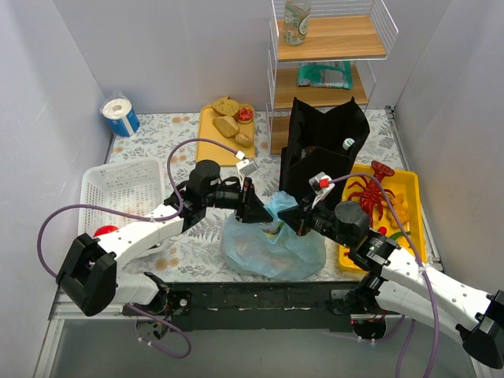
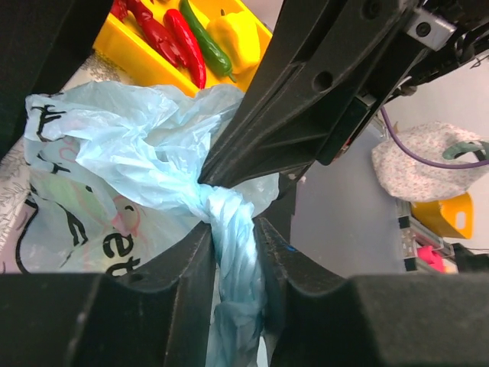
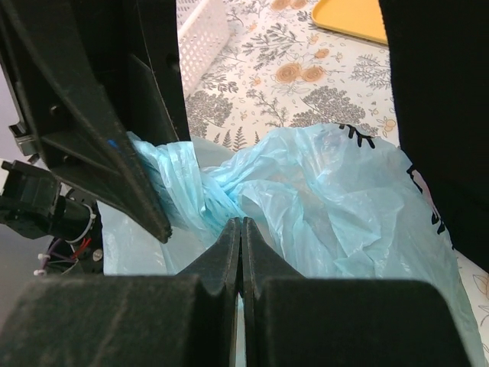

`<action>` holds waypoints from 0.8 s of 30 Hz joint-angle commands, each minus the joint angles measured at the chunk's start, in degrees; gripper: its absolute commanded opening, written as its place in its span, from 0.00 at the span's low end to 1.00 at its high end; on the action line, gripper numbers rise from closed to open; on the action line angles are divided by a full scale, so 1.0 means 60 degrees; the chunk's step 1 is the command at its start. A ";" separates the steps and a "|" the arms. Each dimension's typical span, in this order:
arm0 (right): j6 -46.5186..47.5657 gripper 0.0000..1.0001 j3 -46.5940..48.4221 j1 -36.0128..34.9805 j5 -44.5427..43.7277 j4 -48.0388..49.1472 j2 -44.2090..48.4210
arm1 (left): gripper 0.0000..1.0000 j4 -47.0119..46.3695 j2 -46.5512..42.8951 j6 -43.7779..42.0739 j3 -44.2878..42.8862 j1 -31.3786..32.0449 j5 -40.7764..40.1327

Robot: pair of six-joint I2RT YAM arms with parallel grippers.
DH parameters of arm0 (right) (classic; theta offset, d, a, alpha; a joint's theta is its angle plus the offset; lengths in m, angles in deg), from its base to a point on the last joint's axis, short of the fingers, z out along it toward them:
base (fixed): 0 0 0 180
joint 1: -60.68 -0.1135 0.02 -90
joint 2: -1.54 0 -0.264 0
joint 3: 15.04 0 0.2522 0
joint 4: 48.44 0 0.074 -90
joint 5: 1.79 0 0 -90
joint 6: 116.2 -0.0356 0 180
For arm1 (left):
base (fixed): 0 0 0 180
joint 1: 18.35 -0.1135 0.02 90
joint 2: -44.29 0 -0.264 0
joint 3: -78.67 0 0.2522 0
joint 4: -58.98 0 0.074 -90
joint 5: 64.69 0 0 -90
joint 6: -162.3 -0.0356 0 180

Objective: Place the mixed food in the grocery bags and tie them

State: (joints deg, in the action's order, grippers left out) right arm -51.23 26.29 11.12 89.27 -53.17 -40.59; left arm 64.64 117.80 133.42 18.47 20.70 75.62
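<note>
Left gripper [image 2: 233, 225] has its jaws a little apart, with a twisted rope of handle [image 2: 238, 306] running between them. As far as I can judge, the handle is cradled rather than squeezed. Right gripper [image 3: 241, 223] is closed tight, and the film gathers to a point at its tip, so it seems to nip the light-blue bag [image 2: 99, 145]. That bag sits on the table [image 1: 197, 244] between the two. The plastic is thin, slippery and easily torn, so it is best taken by the bunched handles, not the belly. Its contents show only as vague shapes through the film. Beyond, the black bag [image 1: 319, 146] stands upright, its inside partly visible.
</note>
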 commanded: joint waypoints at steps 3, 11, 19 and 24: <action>0.0188 0.01 -0.0084 -0.0089 -0.0235 0.0324 -0.0317 | 0.32 -0.0701 0.0067 0.0433 -0.0098 -0.0063 0.0347; 0.0262 0.01 -0.0040 -0.0324 -0.0235 0.0559 -0.0405 | 0.40 -0.0555 0.0286 0.0550 -0.0127 -0.0063 -0.0150; 0.0349 0.01 -0.0054 -0.0573 -0.0235 0.0750 -0.0419 | 0.43 -0.0657 0.0492 0.0784 -0.0112 -0.0063 -0.0562; 0.0379 0.01 -0.0054 -0.0661 -0.0235 0.0735 -0.0508 | 0.36 -0.0906 0.0477 0.0946 -0.0054 -0.0063 -0.0591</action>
State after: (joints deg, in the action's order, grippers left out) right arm -49.90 26.12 7.86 88.18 -52.18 -43.30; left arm 61.43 121.39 138.54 18.47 20.70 72.82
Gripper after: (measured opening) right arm 0.029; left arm 0.403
